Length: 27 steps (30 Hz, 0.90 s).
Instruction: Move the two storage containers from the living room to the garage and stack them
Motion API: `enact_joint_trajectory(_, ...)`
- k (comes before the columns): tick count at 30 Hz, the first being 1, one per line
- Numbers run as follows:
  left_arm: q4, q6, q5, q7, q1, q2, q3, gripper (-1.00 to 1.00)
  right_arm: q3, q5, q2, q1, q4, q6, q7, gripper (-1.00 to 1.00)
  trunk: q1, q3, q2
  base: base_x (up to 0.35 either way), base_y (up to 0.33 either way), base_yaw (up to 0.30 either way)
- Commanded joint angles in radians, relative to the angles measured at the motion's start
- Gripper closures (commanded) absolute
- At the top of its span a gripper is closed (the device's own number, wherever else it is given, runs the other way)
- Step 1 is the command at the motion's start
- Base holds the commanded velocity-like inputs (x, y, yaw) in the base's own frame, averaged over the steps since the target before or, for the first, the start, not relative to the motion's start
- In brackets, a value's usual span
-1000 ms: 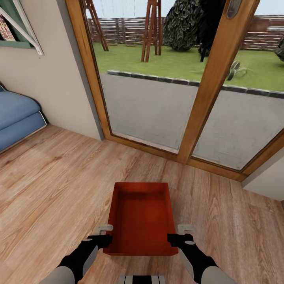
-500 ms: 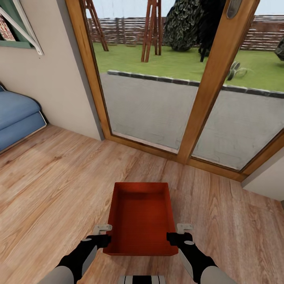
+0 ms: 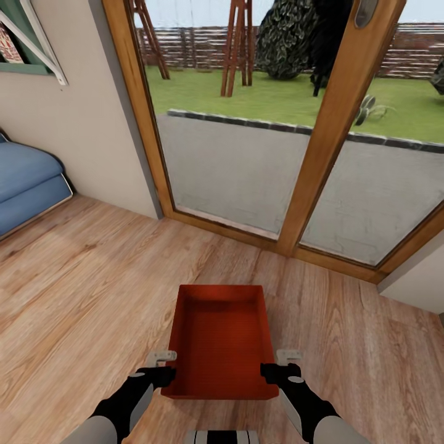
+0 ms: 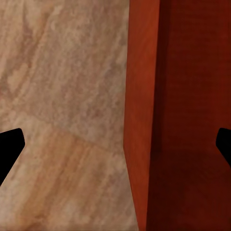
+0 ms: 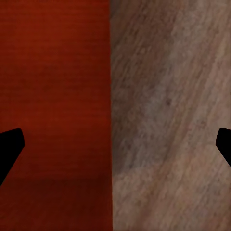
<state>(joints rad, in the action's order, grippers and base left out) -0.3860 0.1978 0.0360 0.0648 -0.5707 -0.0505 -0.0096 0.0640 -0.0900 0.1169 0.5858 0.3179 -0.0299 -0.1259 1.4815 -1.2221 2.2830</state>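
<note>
The storage container sits low and centre in the head view, on or just over the light wood plank floor of the living room, squarely in front of the robot. Its long axis runs straight away from the robot toward the wood-framed glass doors, one short end close to the trunk, the open top facing up and the ribbed bottom showing. So it points dead ahead, and that is the relation everything hangs on: the two long walls lie one to each side, each within reach of its own arm. Neither arm is nearer; they sit evenly at the near corners. The left tool straddles the container's left long wall near the close end. In the left wrist view that wall runs right between the two dark fingertips, jaws spread wide, gripping nothing. The right tool mirrors it on the right wall. Its wrist view has the red interior on one side, the plank floor on the other, the rim line between the parted fingertips. Released too, by the look of it, though the views are tight and I can't rule out a light touch on the rim. The blue sofa sits well off to the left, no obstruction. Closing both tools on the side walls looks like the call.
</note>
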Motion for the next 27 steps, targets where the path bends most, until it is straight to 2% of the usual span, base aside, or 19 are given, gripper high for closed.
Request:
enact_joint_trajectory(1,-0.002,0.006,0.004,0.004,0.0,0.0,-0.001,-1.0,0.007,-0.01,0.001,0.0,0.001,-0.003,-0.001,-1.0,0.0,-0.002,0.0,0.0,0.0,0.0)
enact_joint_trajectory(14,-0.004,0.006,0.004,0.004,0.0,0.0,-0.001,-1.0,0.007,-0.013,0.003,0.0,0.002,-0.002,-0.003,-1.0,0.0,-0.021,0.0,0.0,0.0,0.0)
enact_joint_trajectory(27,-0.021,0.007,0.005,0.003,0.0,0.0,-0.003,-1.0,0.007,-0.014,0.002,0.0,0.003,-0.002,-0.003,-1.0,0.0,-0.024,0.0,0.0,0.0,0.0)
